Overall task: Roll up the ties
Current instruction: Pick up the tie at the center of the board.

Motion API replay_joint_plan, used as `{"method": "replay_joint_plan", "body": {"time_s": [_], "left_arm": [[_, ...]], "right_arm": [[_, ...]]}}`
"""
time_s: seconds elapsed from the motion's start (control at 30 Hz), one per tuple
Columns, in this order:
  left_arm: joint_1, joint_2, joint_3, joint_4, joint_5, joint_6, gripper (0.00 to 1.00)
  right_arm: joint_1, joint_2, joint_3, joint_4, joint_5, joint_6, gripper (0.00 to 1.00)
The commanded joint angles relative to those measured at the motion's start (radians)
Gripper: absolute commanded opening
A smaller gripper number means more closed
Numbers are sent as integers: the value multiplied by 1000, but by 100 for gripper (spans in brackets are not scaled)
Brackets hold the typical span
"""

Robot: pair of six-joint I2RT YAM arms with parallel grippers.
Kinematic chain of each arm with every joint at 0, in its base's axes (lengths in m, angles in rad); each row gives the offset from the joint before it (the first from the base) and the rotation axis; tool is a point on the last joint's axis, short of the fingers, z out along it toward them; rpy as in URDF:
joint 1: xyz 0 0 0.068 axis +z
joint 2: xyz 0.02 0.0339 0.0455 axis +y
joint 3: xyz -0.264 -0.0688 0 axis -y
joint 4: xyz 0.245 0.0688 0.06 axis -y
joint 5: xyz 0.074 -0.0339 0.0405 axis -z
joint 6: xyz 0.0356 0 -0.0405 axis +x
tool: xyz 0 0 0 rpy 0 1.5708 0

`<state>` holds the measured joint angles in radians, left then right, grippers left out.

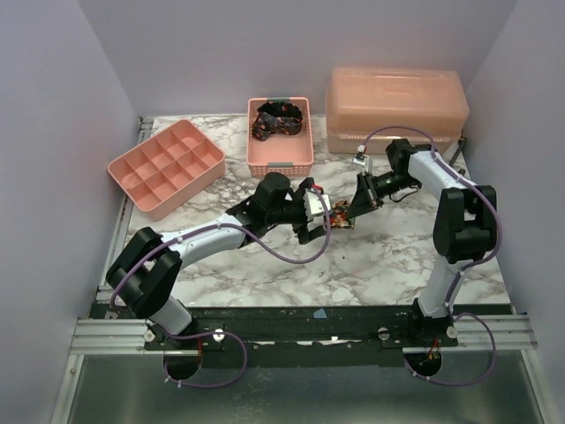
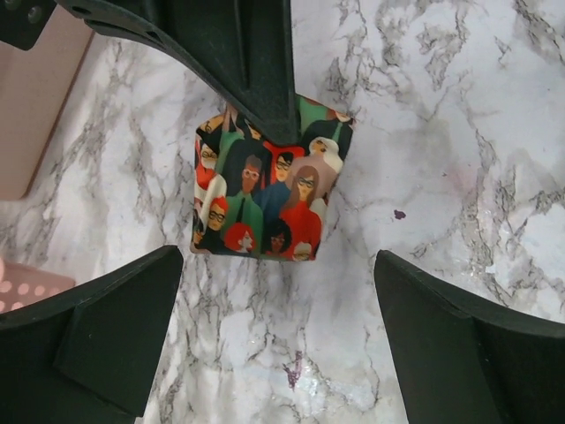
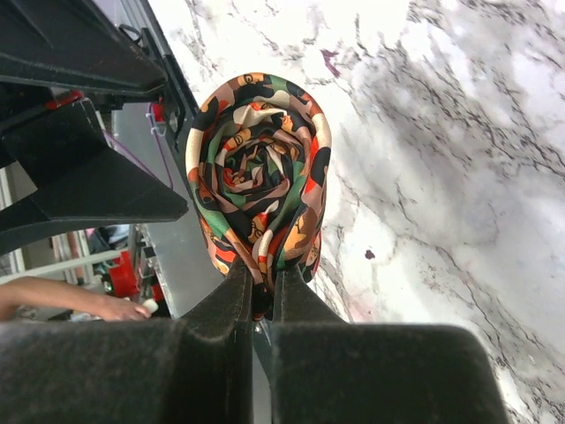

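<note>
The right gripper [image 3: 262, 287] has its jaws pinched shut on the outer edge of the rolled tie [image 3: 260, 168], whose coiled end is turned toward that wrist camera. The left gripper [image 2: 278, 274] stands with jaws spread wide, holding nothing. The roll lies just ahead of its fingertips [image 2: 132, 296], centred on the gap, clear of both, printed side facing them. Since the right arm alone has the roll, the next carry probably falls to it, likely toward the pink basket [image 1: 280, 163].
</note>
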<state>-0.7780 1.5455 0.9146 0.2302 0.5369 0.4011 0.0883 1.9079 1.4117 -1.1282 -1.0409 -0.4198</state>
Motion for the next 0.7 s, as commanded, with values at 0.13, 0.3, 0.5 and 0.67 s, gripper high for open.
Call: {"method": "replay_joint_plan", "body": {"time_s": [0.13, 0.3, 0.5, 0.67], "left_arm": [[-25, 49, 86, -12, -82, 79, 98], [-40, 86, 108, -66, -88, 118, 98], [-42, 104, 136, -128, -94, 127, 91], [-42, 91, 175, -156, -57, 115, 40]], "right_arm": [[80, -77, 46, -59, -25, -30, 1], [91, -84, 81, -55, -44, -1, 1], [101, -106, 86, -89, -64, -45, 1], [106, -102, 73, -119, -86, -84, 1]]}}
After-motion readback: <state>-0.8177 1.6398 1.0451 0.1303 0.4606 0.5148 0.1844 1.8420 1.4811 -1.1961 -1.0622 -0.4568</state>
